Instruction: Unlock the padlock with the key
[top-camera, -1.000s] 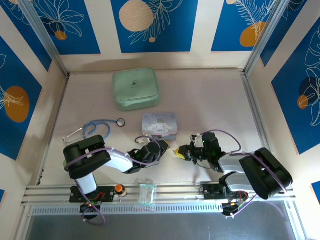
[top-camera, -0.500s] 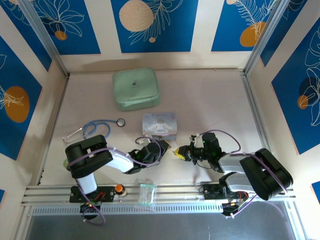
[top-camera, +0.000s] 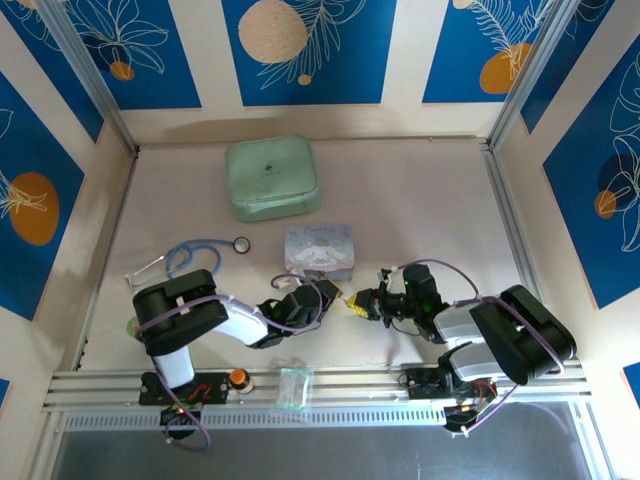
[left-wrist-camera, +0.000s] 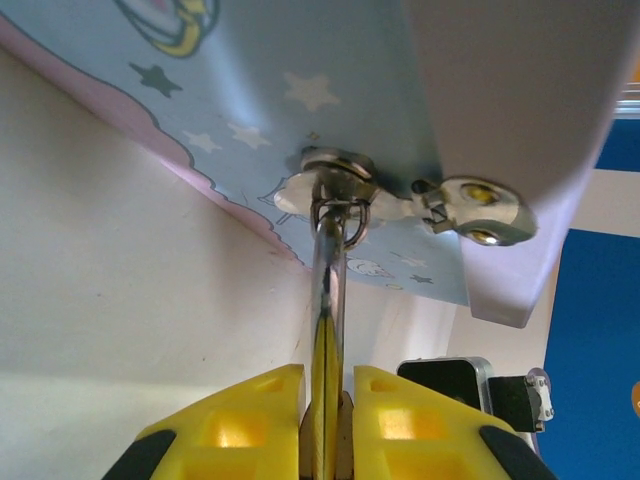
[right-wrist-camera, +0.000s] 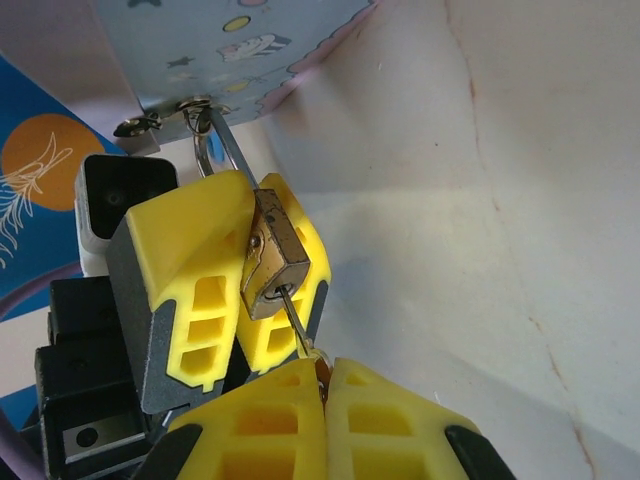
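Padlock (right-wrist-camera: 272, 262), tiny and brass-gold, hangs by its thin silvery shackle (left-wrist-camera: 327, 260) from the metal hasp (left-wrist-camera: 335, 185) of the lavender cartoon-printed rectangular tin (top-camera: 320, 248). It sits at the tin's near right corner, about mid-tabletop (top-camera: 420, 200). The left jaws are closed tight on the padlock's body, with yellow fingers (right-wrist-camera: 190, 265) on either flank. The right jaws are pinched shut on the head of the small pale silvery key (right-wrist-camera: 296, 318). The key's thin shaft runs up into the padlock's bottom face and looks seated in the keyhole.

Insertion therefore appears done, and the step in hand is the turn. The next move calls for the right wrist to roll about the key's own axis while the left jaws keep the body from twisting. After that, body and shackle must be pulled apart.

The two sets of jaws nearly touch, so there is little room to rotate. The tin's edge also sits close, and the slender key could bend or slip if loaded sideways.

Well apart on the far side lies a mint-green square case (top-camera: 272, 178). A blue looped tube (top-camera: 195, 255) lies to the left. On the near rail are a small orange-topped bottle and a small clear bag (top-camera: 294, 385). None of these obstruct the work.
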